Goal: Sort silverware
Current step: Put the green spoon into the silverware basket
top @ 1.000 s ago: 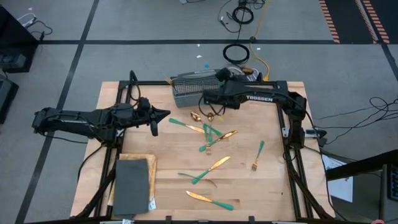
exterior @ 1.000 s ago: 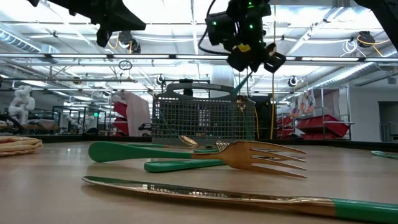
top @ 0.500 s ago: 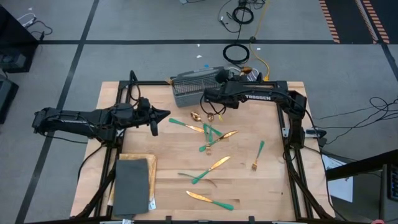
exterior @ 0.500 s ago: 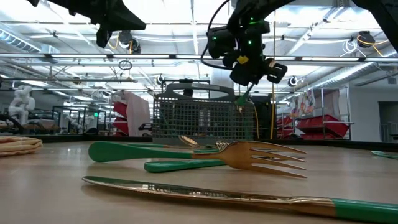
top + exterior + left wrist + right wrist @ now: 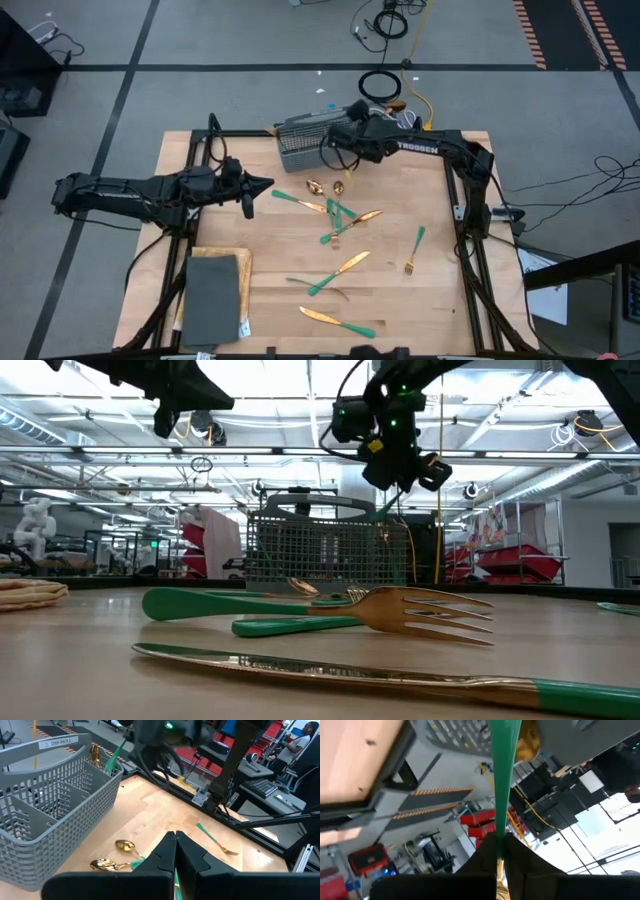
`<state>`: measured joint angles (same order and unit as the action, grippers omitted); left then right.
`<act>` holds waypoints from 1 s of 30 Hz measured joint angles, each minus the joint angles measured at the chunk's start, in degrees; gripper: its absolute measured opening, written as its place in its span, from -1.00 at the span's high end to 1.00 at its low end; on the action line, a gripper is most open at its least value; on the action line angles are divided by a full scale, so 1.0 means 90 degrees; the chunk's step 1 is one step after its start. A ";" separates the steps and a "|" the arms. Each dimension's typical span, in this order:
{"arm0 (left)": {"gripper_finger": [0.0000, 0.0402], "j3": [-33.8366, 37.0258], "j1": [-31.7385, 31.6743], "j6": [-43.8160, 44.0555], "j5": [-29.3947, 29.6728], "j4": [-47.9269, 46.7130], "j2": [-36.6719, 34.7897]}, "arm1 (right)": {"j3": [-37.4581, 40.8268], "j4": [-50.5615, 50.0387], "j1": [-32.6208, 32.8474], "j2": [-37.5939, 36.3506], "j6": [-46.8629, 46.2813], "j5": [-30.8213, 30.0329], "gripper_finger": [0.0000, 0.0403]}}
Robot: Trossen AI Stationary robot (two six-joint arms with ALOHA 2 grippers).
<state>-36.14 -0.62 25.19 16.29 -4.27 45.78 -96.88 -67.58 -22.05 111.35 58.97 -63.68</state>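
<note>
Right gripper (image 5: 340, 150) clamps teal-handled utensil (image 5: 502, 785) over mesh basket (image 5: 305, 140); contents unclear. Left gripper (image 5: 175, 851) closed, empty.

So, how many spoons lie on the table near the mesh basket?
2: one spoon and a second spoon, side by side close to the basket; more may lie hidden.

Overhead looking down, tabletop-level across, both sharing the basket (image 5: 308, 143)

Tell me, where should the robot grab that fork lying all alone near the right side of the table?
Grip the fork around the middle of its thin teal handle, coming straight down from above, fingers across it. It lies flat, clear of the other pieces. The right gripper holds a teal-handled piece.
</note>
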 joint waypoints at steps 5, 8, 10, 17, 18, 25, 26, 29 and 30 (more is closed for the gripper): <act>0.97 0.0002 0.0000 -0.0002 0.0000 -0.0209 0.0002 | 0.0000 0.0207 -0.0346 0.0056 0.0691 -0.0321 1.00; 0.97 0.0002 0.0000 -0.0002 0.0000 -0.0292 0.0000 | 0.0000 0.0342 -0.0421 0.0059 0.0846 -0.0292 1.00; 0.97 0.0005 0.0000 -0.0002 0.0002 -0.0297 0.0000 | 0.0000 0.0355 -0.0423 0.0058 0.0934 -0.0256 1.00; 0.97 0.0005 0.0000 -0.0002 0.0012 -0.0303 0.0000 | 0.0000 0.0268 -0.0371 0.0059 0.1157 0.0036 1.00; 0.97 0.0005 0.0000 -0.0002 0.0012 -0.0303 0.0000 | 0.0000 0.0269 -0.0371 0.0061 0.1224 0.0092 1.00; 0.97 0.0005 0.0000 -0.0002 0.0032 -0.0307 0.0000 | 0.0000 0.0331 -0.0357 0.0315 0.1369 0.0117 1.00; 0.97 0.0005 0.0000 0.0000 0.0032 -0.0308 0.0000 | 0.0000 0.0352 -0.0342 0.0350 0.1376 0.0116 1.00; 0.97 0.0005 0.0013 0.0006 0.0026 -0.0309 0.0000 | 0.0000 0.0350 -0.0312 0.0459 0.1327 0.0126 0.99; 0.97 0.0005 0.0029 0.0039 0.0024 -0.0312 0.0000 | 0.0002 0.0348 -0.0310 0.0470 0.1327 0.0144 0.98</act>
<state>-36.10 -0.36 25.54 16.51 -7.08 45.78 -96.86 -64.45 -24.84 115.58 70.91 -62.38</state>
